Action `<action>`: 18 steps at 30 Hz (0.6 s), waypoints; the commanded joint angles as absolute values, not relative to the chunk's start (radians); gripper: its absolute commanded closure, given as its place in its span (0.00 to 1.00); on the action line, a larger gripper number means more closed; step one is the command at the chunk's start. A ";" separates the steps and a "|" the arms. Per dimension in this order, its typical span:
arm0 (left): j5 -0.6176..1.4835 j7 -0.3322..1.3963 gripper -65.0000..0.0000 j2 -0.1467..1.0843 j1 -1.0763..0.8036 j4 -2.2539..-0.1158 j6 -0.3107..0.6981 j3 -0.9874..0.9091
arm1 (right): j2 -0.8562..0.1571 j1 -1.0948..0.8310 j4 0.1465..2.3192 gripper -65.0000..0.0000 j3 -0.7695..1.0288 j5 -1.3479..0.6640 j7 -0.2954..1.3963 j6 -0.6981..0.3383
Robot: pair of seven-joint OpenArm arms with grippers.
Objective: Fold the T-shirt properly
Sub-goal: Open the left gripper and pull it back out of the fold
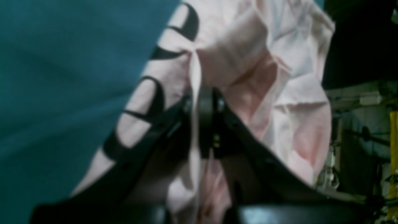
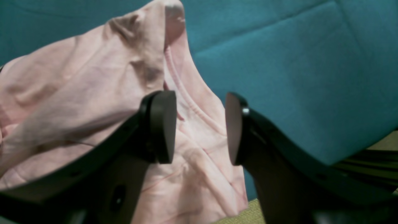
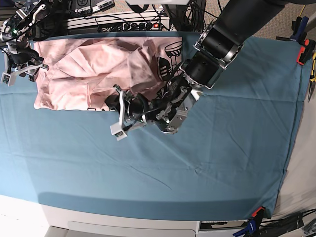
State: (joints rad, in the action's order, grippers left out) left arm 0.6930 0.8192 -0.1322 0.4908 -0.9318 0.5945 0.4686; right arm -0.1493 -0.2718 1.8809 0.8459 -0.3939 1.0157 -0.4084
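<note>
The left end effector (image 1: 203,102) is clamped narrow on a fold of the T-shirt (image 3: 94,71), with a thin ridge of pale pink cloth pinched between its two black fingers. In its wrist view, bunched and creased pink fabric lies beyond and to the right of the fingers, and black lettering (image 1: 155,99) runs along the shirt's edge to their left, against the teal cloth (image 3: 222,148) that covers the surface.

The right end effector (image 2: 200,127) stands moderately wide with nothing between its pads. A seamed, wrinkled part of the shirt lies under and beyond the gap, most of the fabric spreading off to the left of it, bare teal cloth to the right.

From above, the shirt lies rumpled between the two end effectors, at the far side of the surface.
</note>
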 commanded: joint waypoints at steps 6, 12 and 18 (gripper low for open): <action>0.712 0.792 1.00 -0.157 0.515 -0.947 0.598 0.442 | -0.166 -0.268 1.897 0.60 0.850 -0.404 0.990 -0.408; 0.707 0.784 1.00 -0.157 0.513 -0.947 0.598 0.442 | -0.166 -0.268 1.897 0.60 0.850 -0.404 0.990 -0.408; 0.664 0.788 0.49 -0.157 0.522 -0.947 0.569 0.442 | -0.166 -0.268 1.897 0.60 0.850 -0.404 0.989 -0.408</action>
State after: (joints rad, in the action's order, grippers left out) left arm 0.6483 0.8108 -0.1322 0.4885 -0.9318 0.5579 0.4446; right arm -0.1493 -0.2718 1.8809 0.8459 -0.3943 1.0157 -0.4084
